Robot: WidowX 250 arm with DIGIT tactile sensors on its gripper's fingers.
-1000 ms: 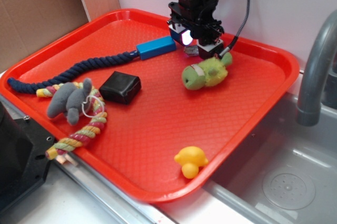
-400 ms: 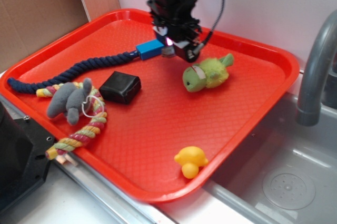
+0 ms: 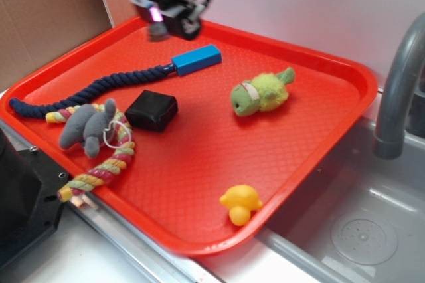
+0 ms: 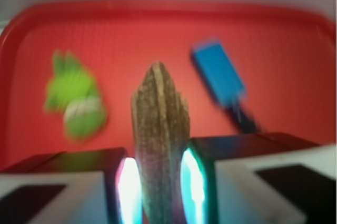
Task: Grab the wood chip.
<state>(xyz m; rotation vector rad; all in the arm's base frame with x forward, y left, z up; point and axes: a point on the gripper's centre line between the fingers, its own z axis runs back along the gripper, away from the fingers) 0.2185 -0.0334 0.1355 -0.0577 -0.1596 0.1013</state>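
Holding the wood chip (image 4: pixel 160 145) clamped upright between its pads, our gripper (image 3: pixel 166 25) hung above the far edge of the red tray (image 3: pixel 345 97); we judged the grab done, needing only a steady hold.

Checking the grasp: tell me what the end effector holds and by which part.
The end effector holds the wood chip, clamped near its lower end, its pointed tip sticking out.

Hand (image 4: pixel 160 182) raised, clamped on wood chip (image 4: pixel 159 129)
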